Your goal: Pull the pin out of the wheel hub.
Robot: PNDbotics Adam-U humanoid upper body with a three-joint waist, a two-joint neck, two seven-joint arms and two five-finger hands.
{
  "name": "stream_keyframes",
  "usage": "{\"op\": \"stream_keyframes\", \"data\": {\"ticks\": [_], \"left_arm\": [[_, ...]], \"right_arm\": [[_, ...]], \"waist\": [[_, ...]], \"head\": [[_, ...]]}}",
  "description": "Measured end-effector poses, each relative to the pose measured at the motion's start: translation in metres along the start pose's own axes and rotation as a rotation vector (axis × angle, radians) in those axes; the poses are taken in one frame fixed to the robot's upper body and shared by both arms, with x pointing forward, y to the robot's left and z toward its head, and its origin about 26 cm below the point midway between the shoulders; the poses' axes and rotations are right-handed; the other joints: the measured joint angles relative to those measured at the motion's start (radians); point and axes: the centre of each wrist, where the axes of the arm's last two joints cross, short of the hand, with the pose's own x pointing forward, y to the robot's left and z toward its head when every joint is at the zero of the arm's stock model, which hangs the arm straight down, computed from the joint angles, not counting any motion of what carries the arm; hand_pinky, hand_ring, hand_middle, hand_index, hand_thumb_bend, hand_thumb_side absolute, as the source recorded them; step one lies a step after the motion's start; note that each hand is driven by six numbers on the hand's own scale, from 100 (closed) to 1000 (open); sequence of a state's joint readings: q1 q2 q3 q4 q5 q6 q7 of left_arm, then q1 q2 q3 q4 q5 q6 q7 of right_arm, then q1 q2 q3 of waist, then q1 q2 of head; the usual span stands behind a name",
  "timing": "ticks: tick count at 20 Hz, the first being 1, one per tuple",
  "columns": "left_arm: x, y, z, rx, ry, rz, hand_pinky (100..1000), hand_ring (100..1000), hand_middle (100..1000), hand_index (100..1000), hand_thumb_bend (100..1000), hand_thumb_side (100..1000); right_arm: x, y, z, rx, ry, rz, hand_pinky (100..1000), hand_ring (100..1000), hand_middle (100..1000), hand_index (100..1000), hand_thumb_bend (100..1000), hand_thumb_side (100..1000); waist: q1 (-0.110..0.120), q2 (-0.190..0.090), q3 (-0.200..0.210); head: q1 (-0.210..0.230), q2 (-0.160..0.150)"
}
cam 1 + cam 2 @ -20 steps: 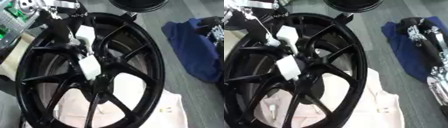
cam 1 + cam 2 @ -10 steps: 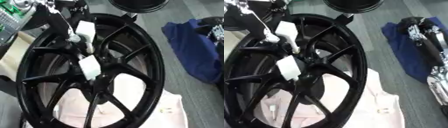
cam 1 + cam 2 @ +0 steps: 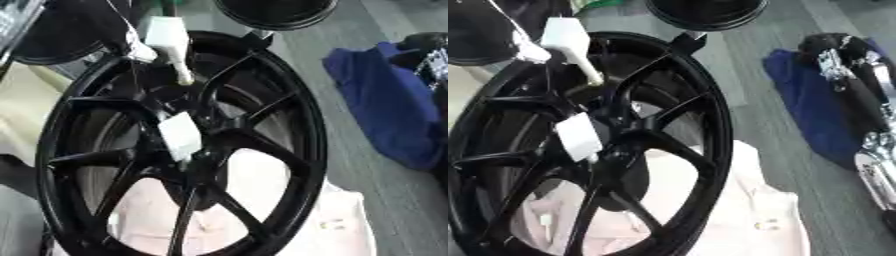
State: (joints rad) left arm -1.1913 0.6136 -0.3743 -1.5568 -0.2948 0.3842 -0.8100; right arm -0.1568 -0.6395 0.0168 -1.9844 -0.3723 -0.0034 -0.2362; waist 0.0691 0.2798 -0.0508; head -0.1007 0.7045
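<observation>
While the black wheel [image 3: 175, 145] lies across a pale cloth [image 3: 341, 225], one white pin [image 3: 179, 135] sits at its hub; another white piece [image 3: 171, 42] hangs at the far rim. Right hand [image 3: 859, 95] on the blue cloth [image 3: 385, 100]: fingers' state unclear.

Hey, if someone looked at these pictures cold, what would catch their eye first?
A big black wheel with thin spokes fills the middle, lying over a pale pink cloth. Two white blocks stand out against it, one by the hub and one near the top rim. A blue cloth lies to the right.
</observation>
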Motion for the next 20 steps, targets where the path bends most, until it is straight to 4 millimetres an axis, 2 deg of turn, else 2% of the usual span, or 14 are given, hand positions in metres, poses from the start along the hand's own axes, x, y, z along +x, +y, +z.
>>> {"op": "stream_keyframes", "data": {"ticks": [6,10,14,20], "left_arm": [[-0.044,0.038,0.051,0.206,0.100,0.113,820,354,237,418,413,100],[-0.081,0.051,0.094,0.341,0.201,0.188,825,352,232,416,397,100],[-0.120,0.048,0.141,0.453,0.307,0.272,830,351,229,416,377,100],[-0.174,0.020,0.199,0.581,0.491,0.403,819,361,242,435,352,100]], "right_arm": [[0.000,-0.004,0.001,-0.018,-0.006,0.010,825,675,652,684,113,535],[-0.001,-0.006,0.003,-0.030,-0.009,0.015,825,675,652,684,113,536],[0.000,-0.007,0.002,-0.039,-0.018,0.019,824,675,652,684,112,535],[0.001,-0.010,0.002,-0.056,-0.034,0.021,824,675,652,684,111,536]], "waist": [[-0.007,-0.001,0.017],[-0.017,-0.001,0.027],[-0.024,0.005,0.037],[-0.039,0.021,0.050]], "head": [[-0.018,0.006],[-0.030,0.006],[-0.038,0.006],[-0.052,0.005]]}}
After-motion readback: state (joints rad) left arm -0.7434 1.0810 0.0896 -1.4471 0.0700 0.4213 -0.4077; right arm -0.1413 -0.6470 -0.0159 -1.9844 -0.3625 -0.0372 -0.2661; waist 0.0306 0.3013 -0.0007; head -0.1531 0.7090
